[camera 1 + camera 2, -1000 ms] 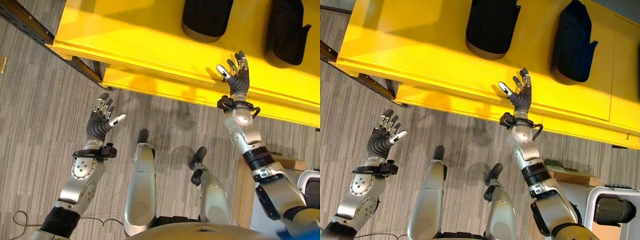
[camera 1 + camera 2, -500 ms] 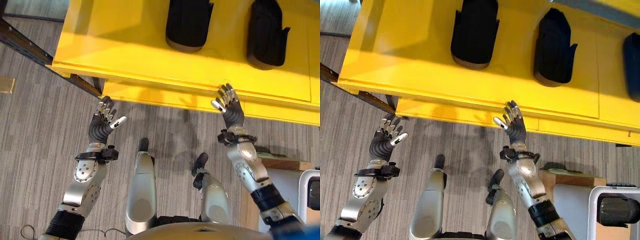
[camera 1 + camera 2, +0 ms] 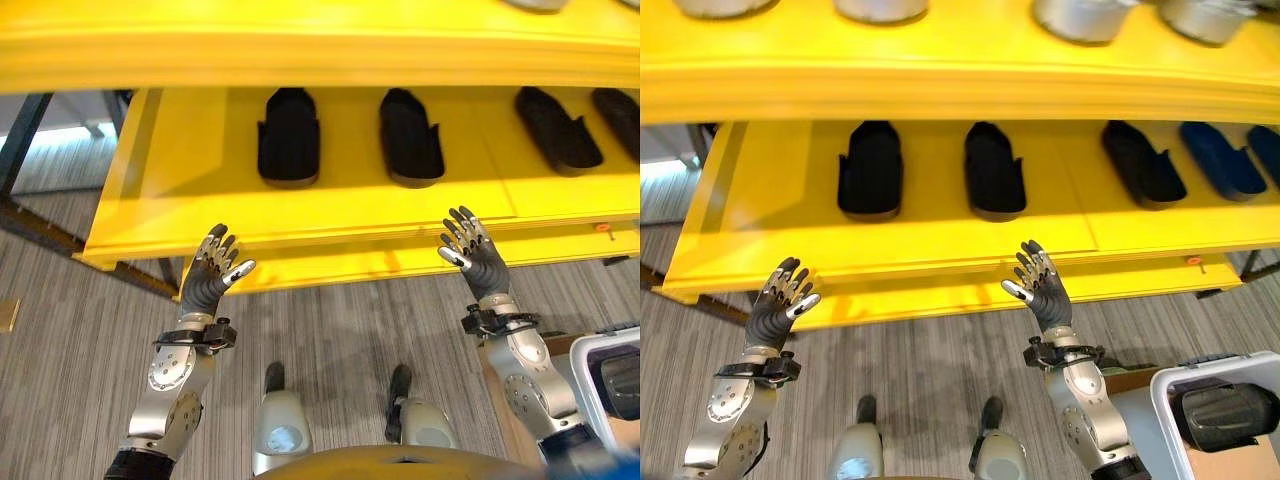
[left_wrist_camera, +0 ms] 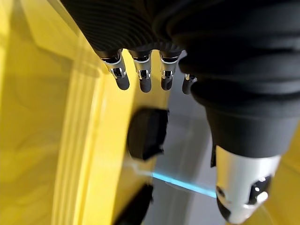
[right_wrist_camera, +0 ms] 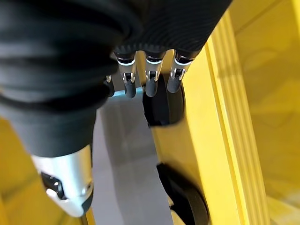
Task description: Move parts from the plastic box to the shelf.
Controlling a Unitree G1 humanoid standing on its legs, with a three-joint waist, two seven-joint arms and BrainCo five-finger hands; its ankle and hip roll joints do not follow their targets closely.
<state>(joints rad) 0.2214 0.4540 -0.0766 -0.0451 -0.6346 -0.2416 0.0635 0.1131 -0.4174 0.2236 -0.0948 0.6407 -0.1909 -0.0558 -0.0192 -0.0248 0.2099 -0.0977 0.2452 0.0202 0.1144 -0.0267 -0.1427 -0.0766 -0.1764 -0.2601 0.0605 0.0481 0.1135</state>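
Note:
Several black parts lie in a row on the yellow shelf (image 3: 200,200), among them one (image 3: 288,136) at the left and one (image 3: 410,137) beside it. My left hand (image 3: 209,281) is raised in front of the shelf's front edge, open and empty. My right hand (image 3: 474,259) is raised the same way further right, fingers (image 5: 150,78) straight and nothing in it. At the lower right stands the white plastic box (image 3: 1172,382) with a dark part (image 3: 1225,415) inside. Black parts (image 4: 146,133) (image 5: 161,107) show past the fingers in both wrist views.
An upper yellow shelf (image 3: 940,85) runs above and carries silver round items (image 3: 1080,15). The shelf's dark metal frame (image 3: 35,220) stands at the left. A wooden stand (image 3: 493,400) is under the box. Grey carpet (image 3: 340,320) lies in front of the shelf.
The view has tilted up, bringing the shelf's upper level and more parts into sight. My right hand has drawn back from over the shelf's front edge. Both hands stay open.

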